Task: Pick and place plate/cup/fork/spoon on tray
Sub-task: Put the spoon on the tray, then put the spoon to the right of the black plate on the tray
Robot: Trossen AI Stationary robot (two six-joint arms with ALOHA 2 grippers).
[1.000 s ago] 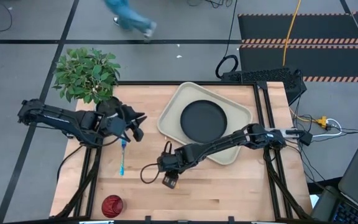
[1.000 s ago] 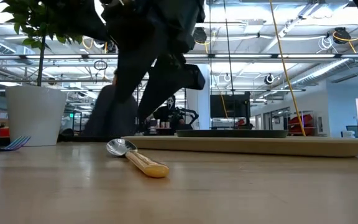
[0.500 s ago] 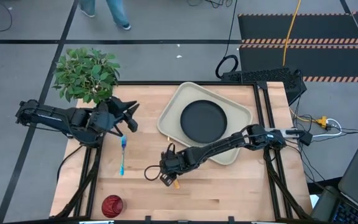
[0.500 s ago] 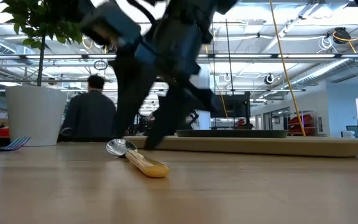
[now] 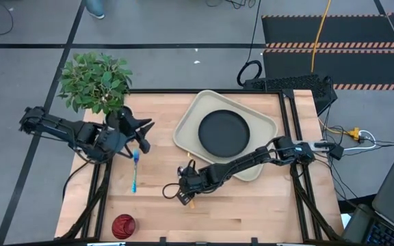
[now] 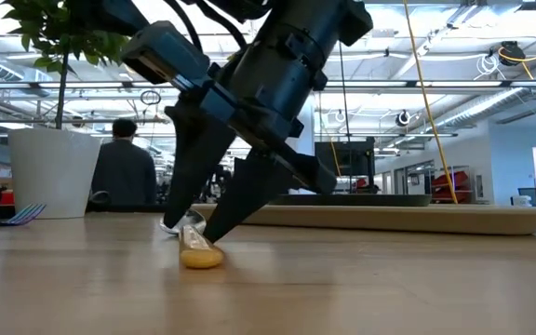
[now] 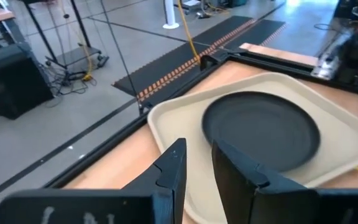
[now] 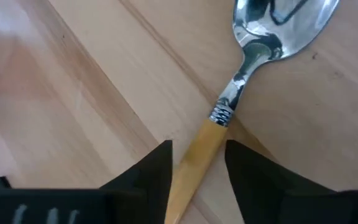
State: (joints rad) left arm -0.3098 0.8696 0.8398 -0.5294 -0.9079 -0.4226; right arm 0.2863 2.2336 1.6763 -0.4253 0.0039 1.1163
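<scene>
Right gripper [image 8: 197,165] open astride spoon [image 8: 241,81] handle near tray [image 5: 187,123]; close squarely mid-handle before lifting.

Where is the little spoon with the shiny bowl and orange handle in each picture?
High view: the small spoon with the silver bowl and orange handle peeks out under the right gripper, front middle of the table.
Low view: lower left of centre, between the dark fingers.
Left wrist view: not in it.
Right wrist view: centre.
Shared landmark: the right gripper astride its handle.
</scene>
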